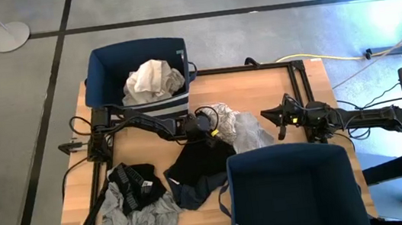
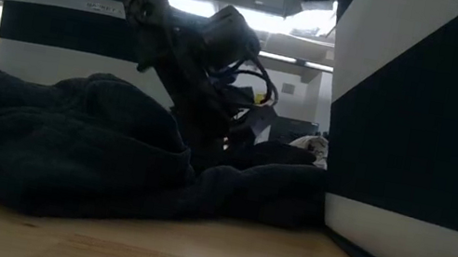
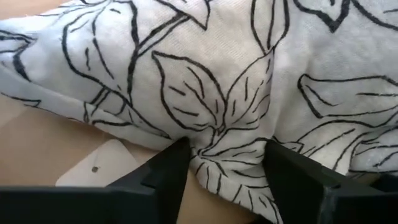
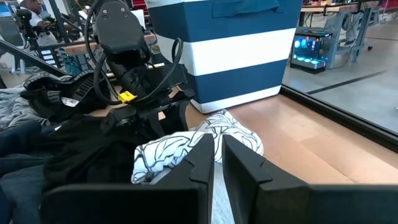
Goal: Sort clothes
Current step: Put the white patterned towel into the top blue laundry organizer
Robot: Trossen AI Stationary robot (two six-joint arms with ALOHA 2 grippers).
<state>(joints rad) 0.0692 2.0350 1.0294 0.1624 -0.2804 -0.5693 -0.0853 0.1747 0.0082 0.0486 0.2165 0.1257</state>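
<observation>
A white garment with a black leaf pattern (image 1: pixel 243 126) lies crumpled on the table's middle, next to a black garment (image 1: pixel 199 162). My left gripper (image 1: pixel 217 131) reaches in from the table's left and is closing on the patterned garment (image 3: pixel 217 62). My right gripper (image 1: pixel 277 122) is shut and empty above the table, just right of the patterned garment (image 4: pixel 186 146). A navy garment (image 1: pixel 192 194), a grey one (image 1: pixel 137 220) and a black one with a white band (image 1: pixel 136 182) lie near the front left. White clothes (image 1: pixel 152 80) lie in the far bin. My left gripper has a bunched fold (image 3: pixel 217 155) at the patterned garment's left edge between its two fingers (image 3: pixel 168 171). The fingers come low from the table's left. The cloth creases in toward the fingers. The garment lies on the table.
A navy and white striped bin (image 1: pixel 96 71) stands at the far left. A second navy bin (image 1: pixel 291 155) stands at the near right and fills the right of the low view (image 2: pixel 426 135). A paper tag (image 3: pixel 99 165) lies on the wood by my left gripper.
</observation>
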